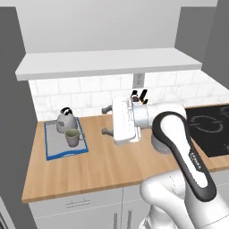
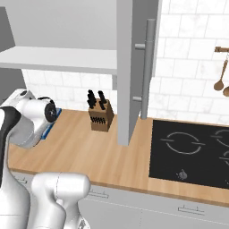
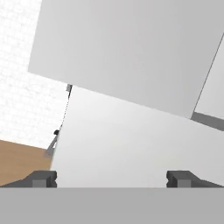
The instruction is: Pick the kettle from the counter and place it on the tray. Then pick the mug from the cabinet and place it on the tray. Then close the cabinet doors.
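The silver-grey kettle (image 1: 65,120) with its black handle and the grey-beige mug (image 1: 72,137) both stand on the blue-rimmed tray (image 1: 56,147) at the left of the wooden counter (image 1: 107,165). My gripper (image 1: 106,120) hovers over the counter right of the tray, pointing left, open and holding nothing; its fingertips (image 3: 41,178) stand wide apart before a flat light-grey panel (image 3: 131,131). The cabinet (image 1: 107,62) above is open, its white shelf bare. One cabinet door (image 1: 13,134) stands out at the left, the other (image 2: 132,67) at the right with its bar handle (image 2: 147,67).
A brown knife block (image 2: 99,117) stands by the tiled wall behind my hand. The black stovetop (image 2: 192,152) lies at the right of the counter. Wooden spoons (image 2: 220,80) hang on the wall. White drawer fronts (image 1: 80,205) run below the counter.
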Motion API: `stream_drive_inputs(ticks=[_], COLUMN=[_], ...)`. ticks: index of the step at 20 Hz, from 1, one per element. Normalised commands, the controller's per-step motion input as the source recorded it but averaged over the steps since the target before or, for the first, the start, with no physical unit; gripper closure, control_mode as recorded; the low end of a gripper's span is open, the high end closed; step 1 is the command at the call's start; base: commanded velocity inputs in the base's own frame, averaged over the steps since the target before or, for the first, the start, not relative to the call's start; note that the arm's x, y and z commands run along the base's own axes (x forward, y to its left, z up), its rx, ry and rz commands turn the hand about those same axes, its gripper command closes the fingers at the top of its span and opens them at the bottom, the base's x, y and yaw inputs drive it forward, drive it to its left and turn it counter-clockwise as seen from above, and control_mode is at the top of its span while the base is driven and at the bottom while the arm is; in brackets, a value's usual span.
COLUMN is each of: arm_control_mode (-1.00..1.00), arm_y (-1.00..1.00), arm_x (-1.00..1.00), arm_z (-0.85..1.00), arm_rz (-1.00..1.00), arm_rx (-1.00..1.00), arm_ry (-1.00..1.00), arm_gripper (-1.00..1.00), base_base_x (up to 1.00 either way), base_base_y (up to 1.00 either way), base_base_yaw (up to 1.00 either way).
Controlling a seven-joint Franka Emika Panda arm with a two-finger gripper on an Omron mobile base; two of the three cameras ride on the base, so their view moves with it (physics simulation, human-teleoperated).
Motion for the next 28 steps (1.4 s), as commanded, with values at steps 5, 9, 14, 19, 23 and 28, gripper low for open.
stream_drive_inputs(ticks=[5,9,14,19,23,28], arm_control_mode=[-1.0,-1.0,-1.0,-1.0,-1.0,-1.0], arm_y=[-0.12,-0.03,0.08,0.22,0.35,0.46], arm_x=[-0.32,-0.44,-0.47,-0.63,-0.63,-0.47], arm_z=[0.31,0.33,0.41,0.33,0.24,0.2], arm_rz=[0.0,0.05,0.04,0.06,0.02,0.02], arm_rx=[-0.01,-0.03,-0.09,-0.05,-0.07,-0.05], arm_ry=[-0.12,-0.24,-0.24,-0.2,-0.23,-0.27], arm_gripper=[-1.0,-1.0,-1.0,-1.0,-1.0,-1.0], base_base_x=[0.0,0.0,0.0,0.0,0.0,0.0], base_base_y=[0.0,0.0,0.0,0.0,0.0,0.0], base_base_yaw=[0.0,0.0,0.0,0.0,0.0,0.0])
